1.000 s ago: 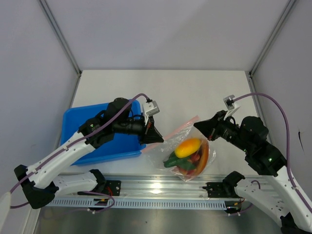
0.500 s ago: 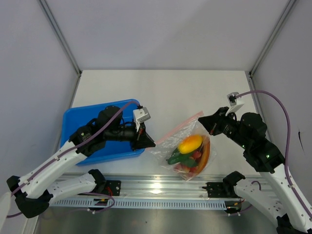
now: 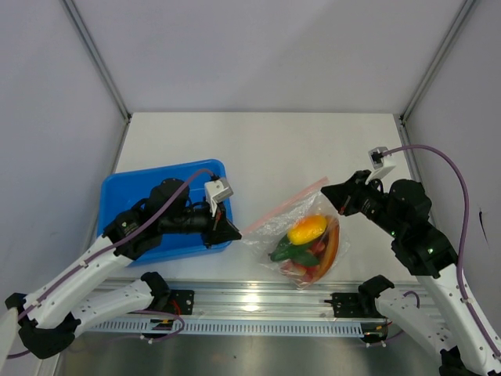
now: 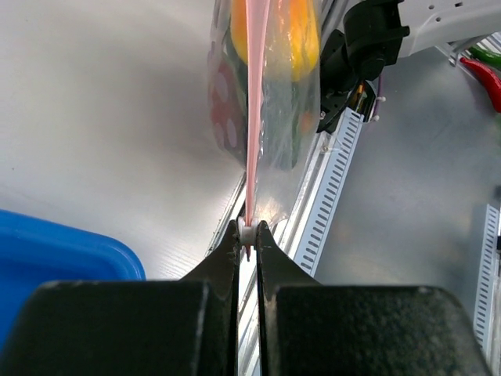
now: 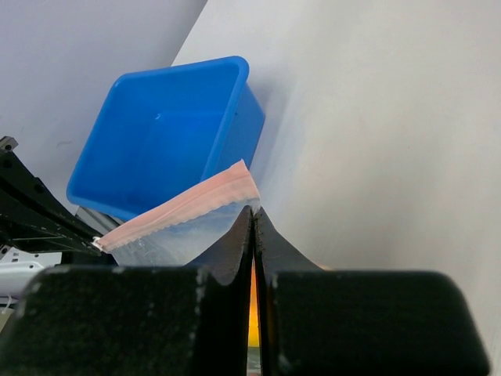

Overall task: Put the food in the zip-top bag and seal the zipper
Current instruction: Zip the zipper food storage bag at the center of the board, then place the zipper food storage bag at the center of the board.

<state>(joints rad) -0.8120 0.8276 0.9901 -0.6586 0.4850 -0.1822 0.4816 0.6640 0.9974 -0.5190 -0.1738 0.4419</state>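
Observation:
The zip-top bag (image 3: 270,235) hangs from my grippers near the front edge with the food inside: a yellow-orange piece (image 3: 305,229), a green piece (image 3: 283,254), an orange-red wedge (image 3: 331,247) and red tomatoes (image 3: 314,253). The pink zipper (image 3: 283,205) runs taut between my grippers. My left gripper (image 3: 235,233) is shut on the zipper's left end, pinching a small white slider (image 4: 247,233). My right gripper (image 3: 329,192) is shut on the bag's right corner (image 5: 235,205) just under the zipper (image 5: 176,207). In the left wrist view the zipper (image 4: 255,117) shows edge-on.
A blue tray (image 3: 125,196) stands at the left under my left arm, also in the right wrist view (image 5: 164,141). An aluminium rail (image 3: 258,301) with the arm bases runs along the near edge. Grey walls enclose the white table (image 3: 258,149).
My left gripper has slid leftward along the zipper to its left end. My right gripper has shifted slightly right, and the zipper now runs longer and taut between them.

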